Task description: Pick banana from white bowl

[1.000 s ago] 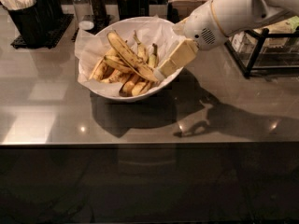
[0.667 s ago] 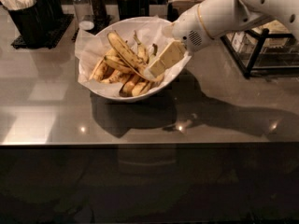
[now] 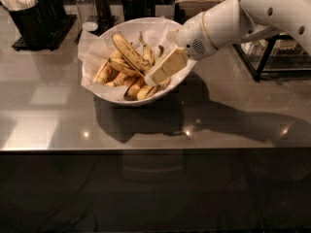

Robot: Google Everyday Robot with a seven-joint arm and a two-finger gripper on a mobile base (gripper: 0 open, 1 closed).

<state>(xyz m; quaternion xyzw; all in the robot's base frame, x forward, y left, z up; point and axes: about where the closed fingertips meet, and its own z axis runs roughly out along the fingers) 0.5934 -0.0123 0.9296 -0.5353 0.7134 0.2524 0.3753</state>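
— Where is your gripper?
— My gripper [image 3: 153,77] is inside the white bowl [image 3: 99,92], at its right side, low over the fruit. My arm [image 3: 218,25] reaches in from the far right corner of the worktop [image 3: 58,120].
— And the banana?
— The banana [image 3: 129,52] lies in the bowl on top of the shorter bananas [image 3: 112,76]. It slants from the far left part of the bowl down toward my gripper, and its lower end is just beside the tip. If they touch, I cannot tell.
— Is your gripper grasping something?
— Released or clenched, I cannot tell.
— Where does the bowl stand?
— Near the far edge, about the middle, lined with crinkled paper [image 3: 91,47]. A black holder [image 3: 34,18] stands in the far left corner.
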